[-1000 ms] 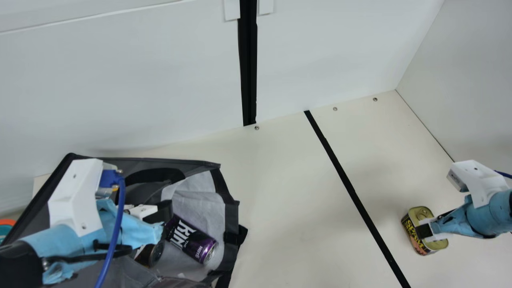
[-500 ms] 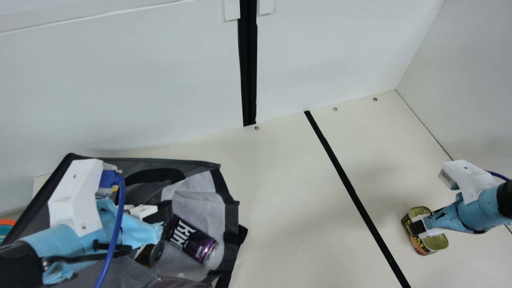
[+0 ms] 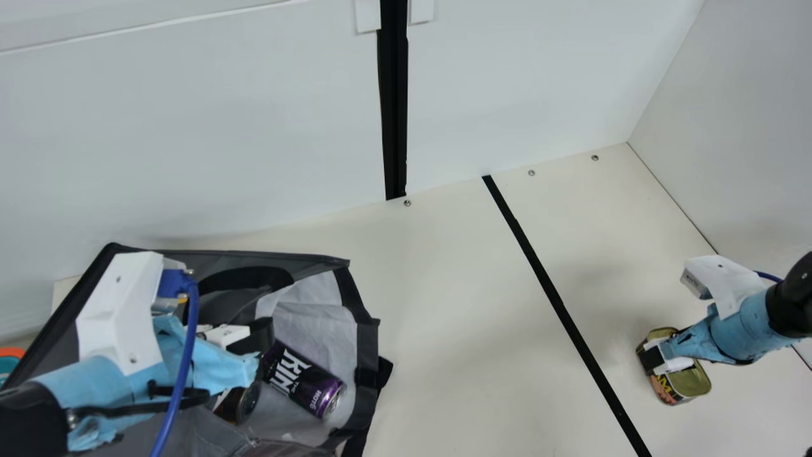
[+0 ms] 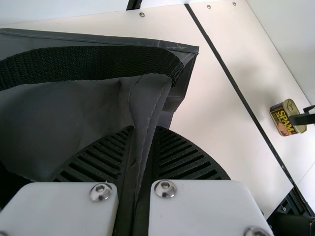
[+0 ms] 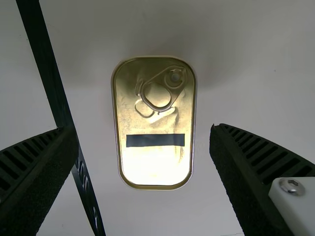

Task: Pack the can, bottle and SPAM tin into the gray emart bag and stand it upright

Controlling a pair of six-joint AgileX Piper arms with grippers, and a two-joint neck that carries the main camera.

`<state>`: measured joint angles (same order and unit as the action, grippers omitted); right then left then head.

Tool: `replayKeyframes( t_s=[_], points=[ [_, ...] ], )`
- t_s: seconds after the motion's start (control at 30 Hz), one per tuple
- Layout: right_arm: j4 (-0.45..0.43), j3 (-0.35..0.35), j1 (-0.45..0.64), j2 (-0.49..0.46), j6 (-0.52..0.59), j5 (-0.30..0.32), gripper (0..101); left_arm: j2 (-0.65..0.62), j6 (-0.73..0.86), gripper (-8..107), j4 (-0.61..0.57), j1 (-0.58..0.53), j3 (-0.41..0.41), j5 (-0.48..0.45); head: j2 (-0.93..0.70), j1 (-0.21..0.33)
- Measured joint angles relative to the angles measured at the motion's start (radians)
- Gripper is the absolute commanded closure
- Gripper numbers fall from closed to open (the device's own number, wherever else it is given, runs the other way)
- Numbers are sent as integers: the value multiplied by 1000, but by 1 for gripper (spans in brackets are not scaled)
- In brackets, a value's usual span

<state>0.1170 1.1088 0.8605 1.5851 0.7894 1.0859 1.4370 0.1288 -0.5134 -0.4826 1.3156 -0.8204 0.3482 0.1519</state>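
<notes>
My left gripper (image 3: pixel 257 343) is inside the gray bag (image 3: pixel 366 346), which lies open at the left of the main view. In the left wrist view, the left gripper (image 4: pixel 144 132) pinches a fold of the bag's gray fabric (image 4: pixel 64 118). The purple can (image 3: pixel 304 384) lies inside on the light lining. Beside it is a dark round end, seemingly the bottle's (image 3: pixel 240 404), partly covered by the arm. My right gripper (image 3: pixel 652 359) hangs over the SPAM tin (image 3: pixel 691 382). In the right wrist view, the right gripper (image 5: pixel 142 129) is open, with the tin (image 5: pixel 155 164) between its spread fingers, seen from above.
A black tape line (image 3: pixel 558 304) crosses the cream table (image 3: pixel 457 330) between bag and tin. White walls (image 3: pixel 222 127) rise behind and at the right. An orange and teal object (image 3: pixel 9 362) sits at the far left edge.
My right gripper has moved leftward over the SPAM tin in the main view. The left gripper, the bag, the can and the tin have stayed in place.
</notes>
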Motion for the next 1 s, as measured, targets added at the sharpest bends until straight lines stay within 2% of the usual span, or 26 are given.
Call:
replayKeyframes(
  t_s=[0.6, 1.0],
  points=[
    [-19, 30, -21, 113, -13, -25, 6, 0, 0, 107, 0, 0, 0, 0, 0, 0],
    [-15, 49, -13, 154, 4, -19, 87, 0, 0, 107, 0, 0, 0, 0, 0, 0]
  ],
)
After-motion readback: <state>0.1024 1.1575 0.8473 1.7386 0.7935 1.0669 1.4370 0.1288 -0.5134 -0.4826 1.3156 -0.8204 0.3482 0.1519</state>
